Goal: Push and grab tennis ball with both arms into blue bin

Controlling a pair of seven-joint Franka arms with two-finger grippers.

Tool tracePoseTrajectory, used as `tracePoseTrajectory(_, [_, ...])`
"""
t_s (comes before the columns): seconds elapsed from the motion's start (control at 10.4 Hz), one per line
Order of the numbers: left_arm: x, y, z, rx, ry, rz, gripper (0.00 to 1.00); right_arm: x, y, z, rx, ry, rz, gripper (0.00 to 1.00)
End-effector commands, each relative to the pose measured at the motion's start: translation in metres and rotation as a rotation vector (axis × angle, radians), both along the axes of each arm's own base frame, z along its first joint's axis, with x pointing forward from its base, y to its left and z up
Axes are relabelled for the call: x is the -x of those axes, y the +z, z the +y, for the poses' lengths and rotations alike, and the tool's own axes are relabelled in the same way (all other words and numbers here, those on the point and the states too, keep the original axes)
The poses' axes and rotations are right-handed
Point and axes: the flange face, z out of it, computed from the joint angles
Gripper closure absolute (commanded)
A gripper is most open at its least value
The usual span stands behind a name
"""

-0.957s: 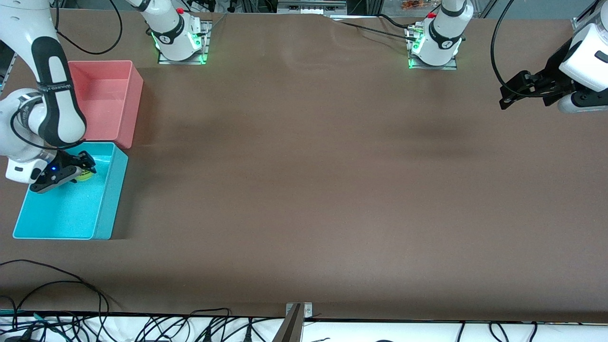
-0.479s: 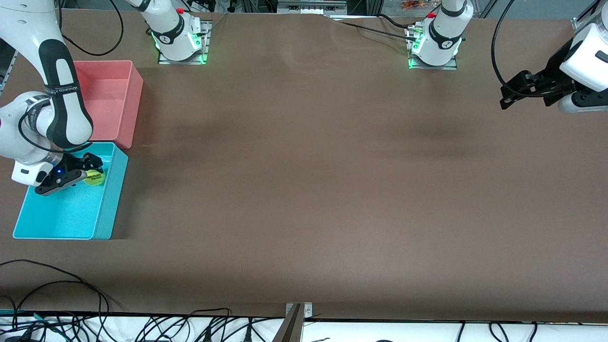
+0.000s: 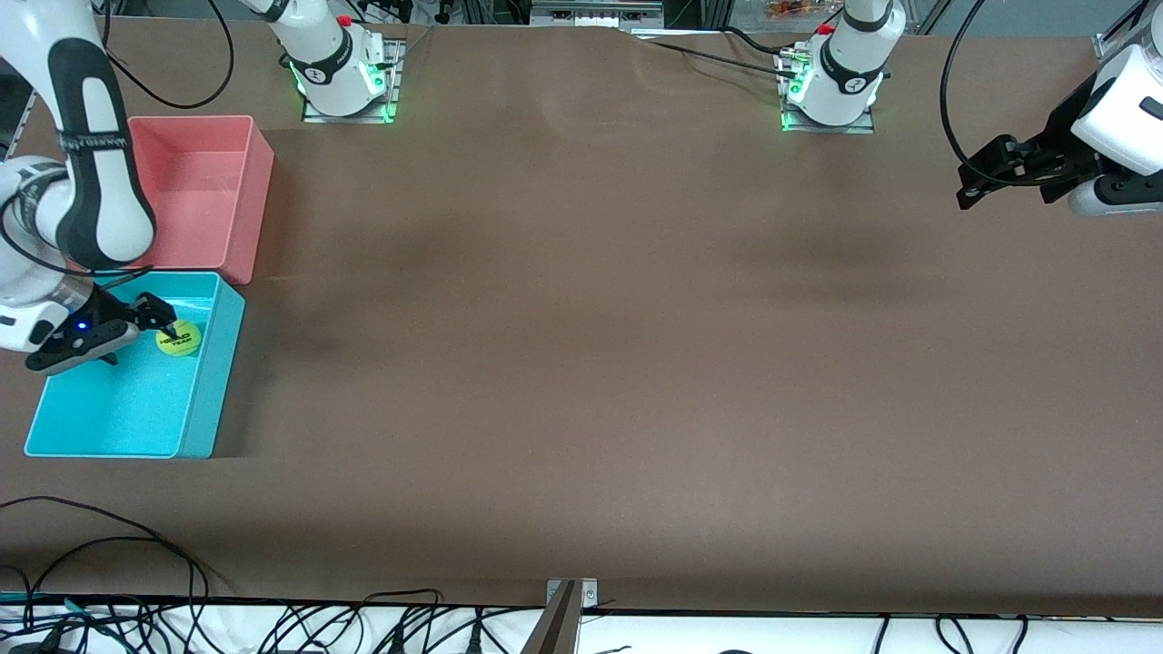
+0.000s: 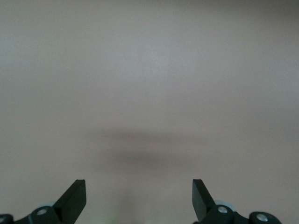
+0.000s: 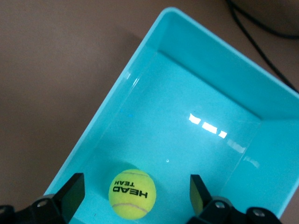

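The yellow-green tennis ball (image 3: 178,339) with black "HEAD TEAM" print lies on the floor of the blue bin (image 3: 195,400), in the part nearest the pink bin. It also shows in the right wrist view (image 5: 132,194) inside the blue bin (image 5: 205,88). My right gripper (image 3: 136,329) is open and empty above the bin, just beside the ball, which it does not touch; in the right wrist view the gripper (image 5: 135,193) has the ball lying free between its fingers. My left gripper (image 3: 986,174) is open and empty, waiting above the bare table at the left arm's end (image 4: 139,196).
A pink bin (image 3: 254,191) stands against the blue bin, farther from the front camera. Black cables (image 3: 109,545) lie along the table's near edge. The two arm bases (image 3: 345,82) stand with green lights along the edge farthest from the camera.
My right gripper has let go of the ball, which now lies in the blue bin, and has drawn back toward the right arm's end. The left arm has not moved.
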Motion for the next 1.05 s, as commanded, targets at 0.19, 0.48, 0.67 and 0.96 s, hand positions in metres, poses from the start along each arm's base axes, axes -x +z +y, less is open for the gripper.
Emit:
tracePoseTrajectory(0.19, [0.000,0.005,0.000,0.018,-0.018,-0.010,0.00,-0.009,0.086,0.031,-0.122,-0.030,0.005,0.00])
tracePoseTrajectory(0.48, [0.001,0.005,-0.001,0.018,-0.018,-0.010,0.00,-0.008,0.110,0.055,-0.143,0.007,0.004,0.00])
tracePoseTrajectory(0.67, [0.000,0.004,-0.001,0.018,-0.016,-0.008,0.00,-0.014,0.133,0.067,-0.148,0.013,-0.007,0.00])
tracePoseTrajectory(0.96, [0.000,0.004,-0.002,0.018,-0.018,-0.007,0.00,-0.016,0.166,0.103,-0.102,-0.031,-0.018,0.00])
